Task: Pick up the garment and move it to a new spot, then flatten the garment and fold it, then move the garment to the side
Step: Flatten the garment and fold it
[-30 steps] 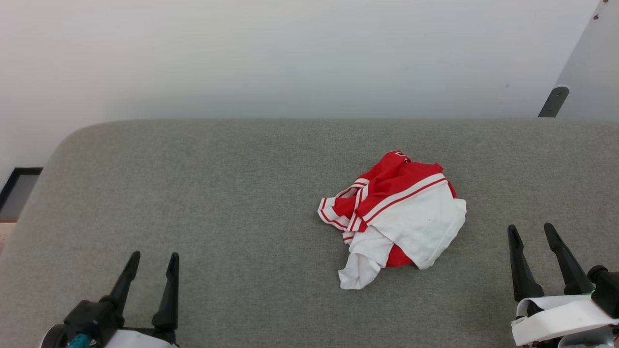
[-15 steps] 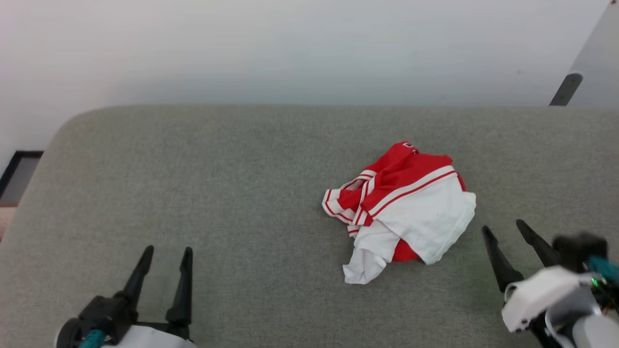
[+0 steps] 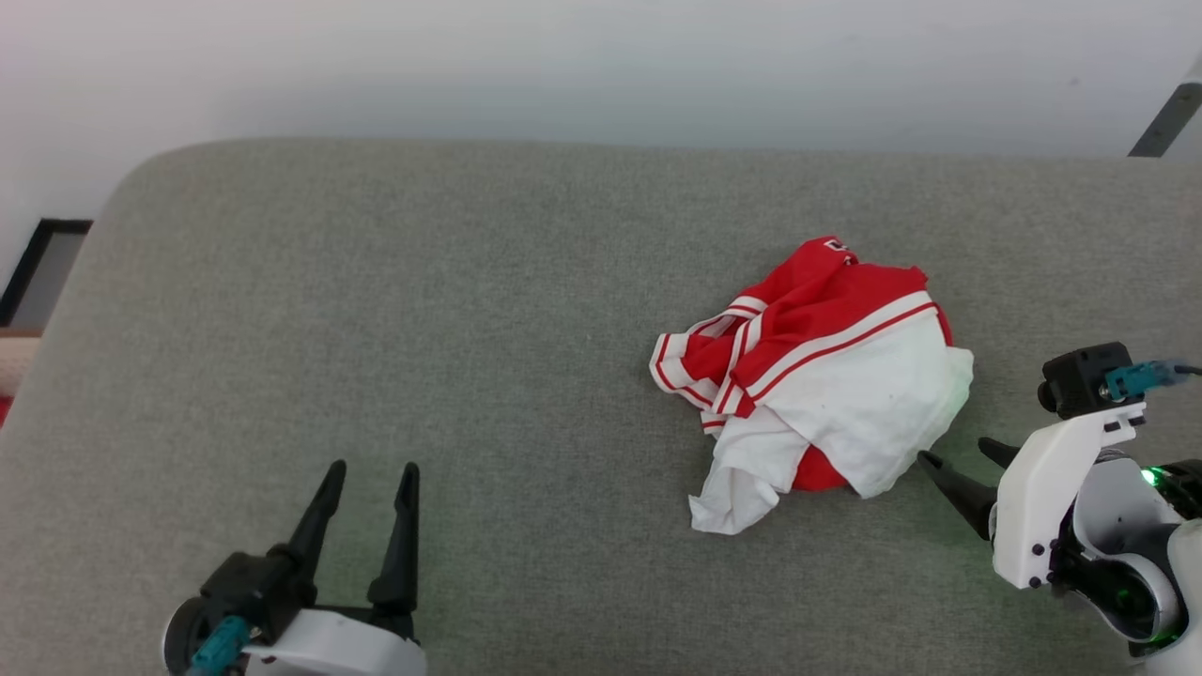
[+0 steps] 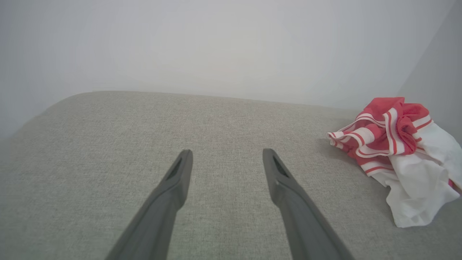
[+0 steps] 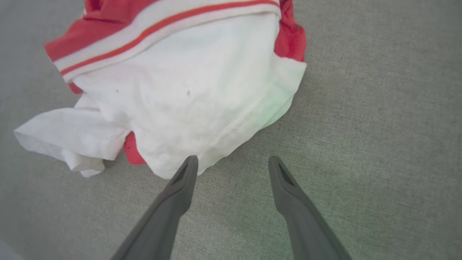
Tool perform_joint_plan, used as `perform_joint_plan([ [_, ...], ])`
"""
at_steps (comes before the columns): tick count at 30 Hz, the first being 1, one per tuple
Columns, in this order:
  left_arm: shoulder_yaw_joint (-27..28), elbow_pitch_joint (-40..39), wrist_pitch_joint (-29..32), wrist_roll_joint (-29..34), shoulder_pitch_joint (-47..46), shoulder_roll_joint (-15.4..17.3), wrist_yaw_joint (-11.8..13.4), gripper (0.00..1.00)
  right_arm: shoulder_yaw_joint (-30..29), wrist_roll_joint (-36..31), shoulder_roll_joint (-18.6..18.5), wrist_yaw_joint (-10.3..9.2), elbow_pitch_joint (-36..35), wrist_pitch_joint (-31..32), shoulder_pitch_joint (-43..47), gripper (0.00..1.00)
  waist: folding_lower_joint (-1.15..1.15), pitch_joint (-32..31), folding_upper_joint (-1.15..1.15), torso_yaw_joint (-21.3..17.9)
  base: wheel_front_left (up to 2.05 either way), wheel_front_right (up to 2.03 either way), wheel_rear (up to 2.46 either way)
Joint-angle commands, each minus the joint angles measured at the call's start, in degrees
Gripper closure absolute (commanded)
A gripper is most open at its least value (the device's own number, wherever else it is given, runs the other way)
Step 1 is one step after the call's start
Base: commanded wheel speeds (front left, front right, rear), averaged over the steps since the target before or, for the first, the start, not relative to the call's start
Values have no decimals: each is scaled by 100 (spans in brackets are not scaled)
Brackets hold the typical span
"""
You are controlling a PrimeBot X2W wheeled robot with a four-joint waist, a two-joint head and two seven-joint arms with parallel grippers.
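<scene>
The garment lies crumpled in a heap right of centre on the grey cushion, red cloth with striped trim on top and white cloth toward the front. In the left wrist view the garment sits far to the right, and in the right wrist view the garment spreads just beyond the fingertips. My right gripper is open, tilted toward the heap's near right edge, its tips close to the white cloth. My left gripper stands open over bare cushion at the lower left, well apart from the heap.
The grey cushion has a rounded far-left corner, with a pale wall behind it. A dark frame lies beyond the left edge, and a dark bracket shows at the top right.
My right gripper has swung in toward the garment and tilted down, its wrist now lowered. The camera has shifted, so the whole scene sits differently. The left gripper has moved slightly lower.
</scene>
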Motion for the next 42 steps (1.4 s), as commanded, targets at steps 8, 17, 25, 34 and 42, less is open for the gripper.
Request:
perform_joint_plan([
  [8, -107, 67, -1, -40, -215, -110, -21, 0, -225, -202, 166, -4, -313, 639, -119, 0, 0, 255, 0, 103, 0, 0, 0],
  [17, -149, 101, -1, -82, -349, -166, -21, 0, -253, -219, 254, -4, -366, 655, -189, 78, 0, 373, 0, 146, 0, 0, 0],
  [25, -129, 96, -1, -114, -435, -197, -22, 0, -228, -209, 221, -4, -343, 612, -225, 100, 0, 481, 0, 163, 0, 0, 0],
  [34, -107, 69, -1, -107, -485, -215, -22, 0, -332, -294, 262, -4, -244, 539, -261, 0, 0, 553, 0, 146, 0, 0, 0],
  [42, -137, 45, -1, -119, -525, -224, -22, 0, -474, -451, 354, -4, -181, 523, -350, 0, 0, 642, 0, 153, 0, 0, 0],
])
